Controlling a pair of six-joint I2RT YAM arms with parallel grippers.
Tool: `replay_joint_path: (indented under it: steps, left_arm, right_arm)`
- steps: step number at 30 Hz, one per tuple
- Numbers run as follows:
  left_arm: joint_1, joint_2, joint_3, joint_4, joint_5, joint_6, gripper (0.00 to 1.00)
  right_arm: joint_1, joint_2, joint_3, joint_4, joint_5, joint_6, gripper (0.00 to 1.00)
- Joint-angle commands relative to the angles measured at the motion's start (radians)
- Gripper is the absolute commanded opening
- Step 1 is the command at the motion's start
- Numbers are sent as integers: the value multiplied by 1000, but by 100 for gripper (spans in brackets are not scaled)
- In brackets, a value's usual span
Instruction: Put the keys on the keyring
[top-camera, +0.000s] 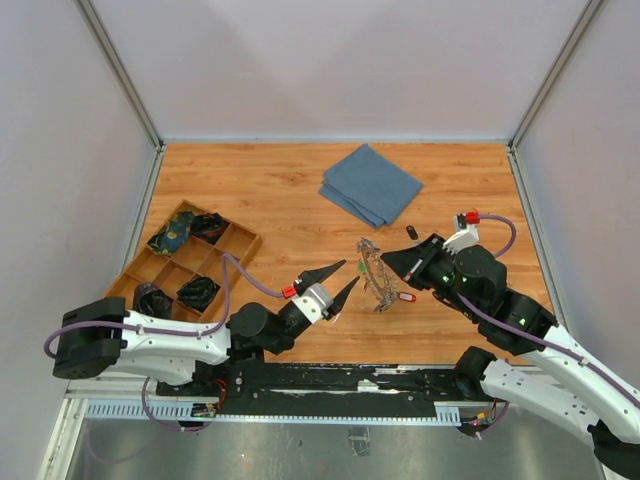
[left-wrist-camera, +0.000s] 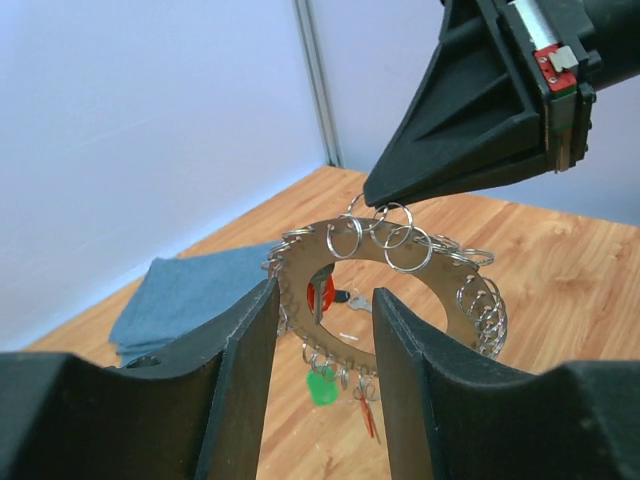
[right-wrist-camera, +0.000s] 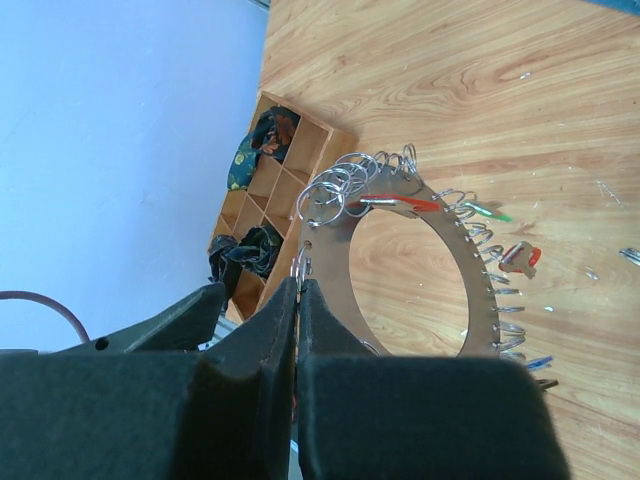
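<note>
At right tool (top-camera: 388, 262) tip: keyring (top-camera: 375, 278) pinched upright; left tool (top-camera: 350, 272) open, facing it.

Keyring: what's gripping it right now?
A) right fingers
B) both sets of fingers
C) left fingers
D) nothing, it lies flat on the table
A: the right fingers are shut on the rim of the keyring and hold it on edge, while the left fingers stand open, short of it.
</note>
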Motion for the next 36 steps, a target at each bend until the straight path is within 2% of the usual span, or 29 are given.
replay_joint_path:
  steps: [1, 12, 19, 24, 36]
  left_arm:
    - [-22, 42, 31, 135, 20, 107, 47]
    - [-41, 200, 71, 246, -62, 353, 41]
    - [-42, 267, 121, 256, -100, 443, 36]
    - [-42, 330, 133, 349, -115, 525, 32]
    - [-43, 347, 136, 316, -65, 500, 36]
  right_arm:
    - [-17, -19, 49, 32, 24, 49, 1]
    - [-17, -25, 50, 42, -1, 68, 1]
    - [-16, -26, 48, 45, -18, 69, 1]
    - [-16, -32, 41, 47, -27, 75, 1]
    - [-17, -40, 40, 51, -38, 79, 0]
